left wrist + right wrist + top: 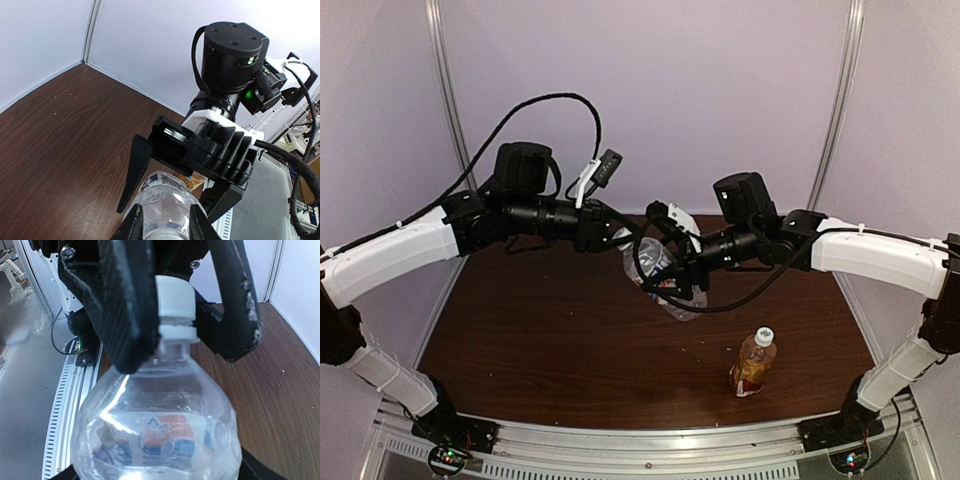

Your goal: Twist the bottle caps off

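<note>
Print on the clear bottle's (160,390) label (165,437) is showing as a red-and-blue emblem on white, its words too blurred to read. The left hand (177,335) is clenching on this bottle's white cap (175,302), while the right hand (670,284) is grasping the body. The bottle is hanging tilted above the surface (540,340), beyond and left of the amber bottle (751,368). That amber bottle is standing upright, free of both hands, wearing a second cap (764,336) and a red-yellow label too small to read. It is sitting close to the surface's near edge, with broad brown wood stretching leftward of it.
</note>
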Controlling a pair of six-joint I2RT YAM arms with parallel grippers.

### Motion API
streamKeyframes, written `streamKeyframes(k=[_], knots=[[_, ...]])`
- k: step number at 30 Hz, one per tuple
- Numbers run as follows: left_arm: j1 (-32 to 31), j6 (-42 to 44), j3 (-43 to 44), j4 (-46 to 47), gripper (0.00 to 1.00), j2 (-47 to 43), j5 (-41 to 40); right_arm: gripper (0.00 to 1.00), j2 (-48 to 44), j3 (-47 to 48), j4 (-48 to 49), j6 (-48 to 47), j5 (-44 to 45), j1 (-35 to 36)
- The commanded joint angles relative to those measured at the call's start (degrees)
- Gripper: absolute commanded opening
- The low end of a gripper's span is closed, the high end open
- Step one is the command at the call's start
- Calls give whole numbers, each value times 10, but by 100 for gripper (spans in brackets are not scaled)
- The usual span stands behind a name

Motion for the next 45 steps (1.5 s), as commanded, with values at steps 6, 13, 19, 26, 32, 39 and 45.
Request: streamKeyframes(k=[6, 13, 19, 26, 32, 39, 45], knots=[[0, -12, -17, 44, 0, -31, -2, 55, 1, -6, 11, 0, -16, 4], [3, -7, -47, 101, 22, -51, 1, 41, -3, -7, 12, 1, -36, 4], [3, 10, -76, 136, 64, -87, -23, 39, -20, -37, 40, 26, -59, 4], [6, 30, -121, 147, 92, -154, -20, 37, -44, -73, 79, 62, -86, 4], [6, 66, -144, 178, 93, -163, 37, 36, -44, -81, 132, 106, -141, 5], [6, 76, -145, 214, 78, -133, 90, 36, -43, -89, 185, 143, -177, 4], [6, 64, -147, 233, 64, -111, 109, 36, -37, -90, 196, 158, -184, 4]])
